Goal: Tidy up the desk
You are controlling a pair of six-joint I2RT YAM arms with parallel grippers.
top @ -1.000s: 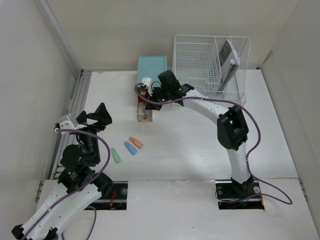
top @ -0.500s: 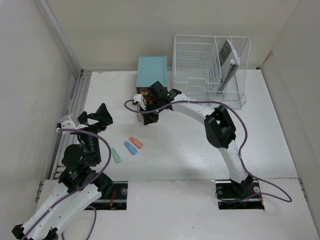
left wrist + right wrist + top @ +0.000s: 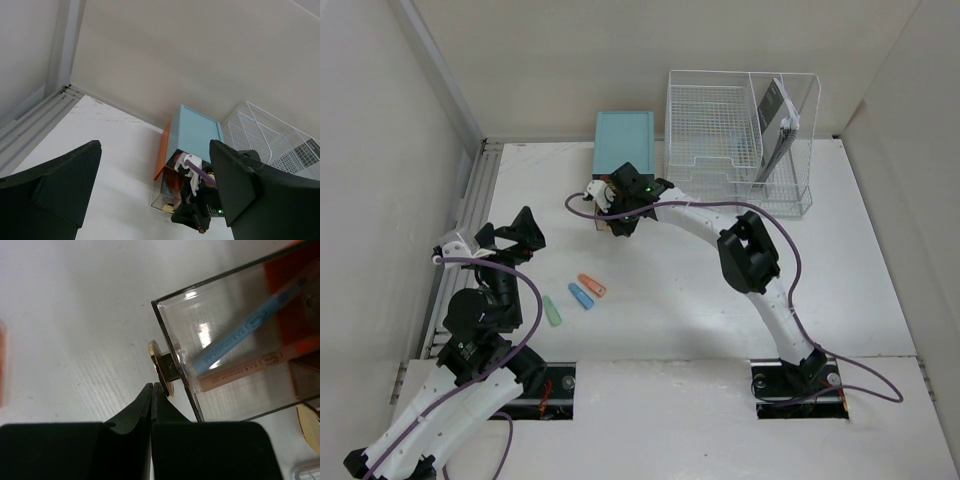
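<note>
The desk [image 3: 670,290] fills the top view as one broad white surface with metal rails along its left edge. A white wire-mesh rack [image 3: 715,125] stands at its far right, and a teal drawer box [image 3: 625,140] stands at the middle of the far edge. The left gripper [image 3: 155,150] hangs over the left side of the desk with its fingers spread wide and nothing between them. It is well apart from the work. The right arm reaches across to the clear drawer [image 3: 220,315], which stands out from the front of the teal box toward the near edge. The right gripper [image 3: 152,390] has its fingers pressed together, holding nothing, with the tips just beside or touching the drawer's gold knob [image 3: 159,370]. Inside the drawer lie a blue pencil [image 3: 250,320] and a peach pencil [image 3: 240,372]. A green piece [image 3: 552,312], a blue piece [image 3: 581,296] and an orange piece [image 3: 591,285] lie loose in a short row near the left of the desk, toward the near edge. With the tips shut at the knob instead of around it, the step looks like a push to slide the drawer home. To do it well, the tips should bear squarely on the knob's face. The push should run straight along the drawer's length toward the far edge, since an angled shove would likely let the tips slip off the small round knob or skid the whole box. Slow travel would also keep the light box from sliding back. The three loose pieces would then be left to tidy.
</note>
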